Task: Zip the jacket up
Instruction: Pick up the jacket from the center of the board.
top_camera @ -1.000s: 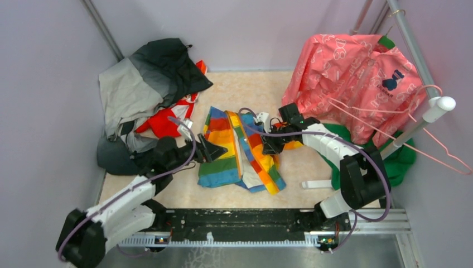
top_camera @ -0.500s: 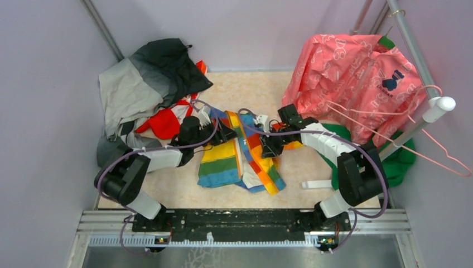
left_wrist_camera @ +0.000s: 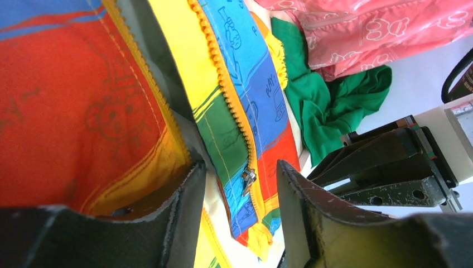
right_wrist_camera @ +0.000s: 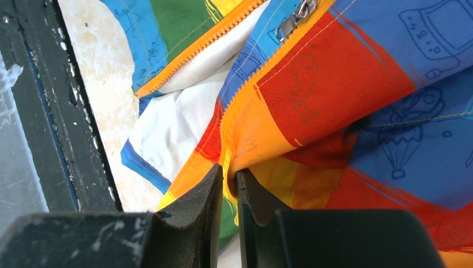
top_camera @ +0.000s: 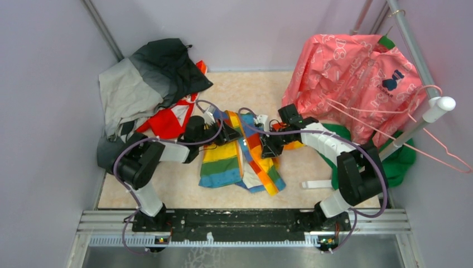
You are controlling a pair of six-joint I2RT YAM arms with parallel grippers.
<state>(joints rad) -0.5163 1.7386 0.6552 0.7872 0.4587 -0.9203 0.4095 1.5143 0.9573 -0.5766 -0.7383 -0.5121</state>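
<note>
The rainbow-striped jacket (top_camera: 237, 153) lies open mid-table, pale lining showing between its two front panels. My left gripper (top_camera: 227, 135) is open over the upper left panel; in the left wrist view (left_wrist_camera: 241, 184) the orange zipper teeth and the metal slider (left_wrist_camera: 247, 177) lie between its fingers, untouched. My right gripper (top_camera: 271, 146) is shut on a fold of the jacket's right panel (right_wrist_camera: 262, 134) next to the zipper edge; the slider (right_wrist_camera: 294, 18) shows at the top of that view.
A grey-and-black jacket (top_camera: 148, 84) over red cloth (top_camera: 164, 120) lies at the back left. A pink patterned garment (top_camera: 357, 72) hangs on a rack (top_camera: 415, 50) at the right, with green cloth (top_camera: 399, 159) and pink hangers below. The black rail (top_camera: 245, 220) runs along the near edge.
My left arm swung from the jacket's left edge up and inward to the upper zipper area. My right gripper stayed shut on the right panel.
</note>
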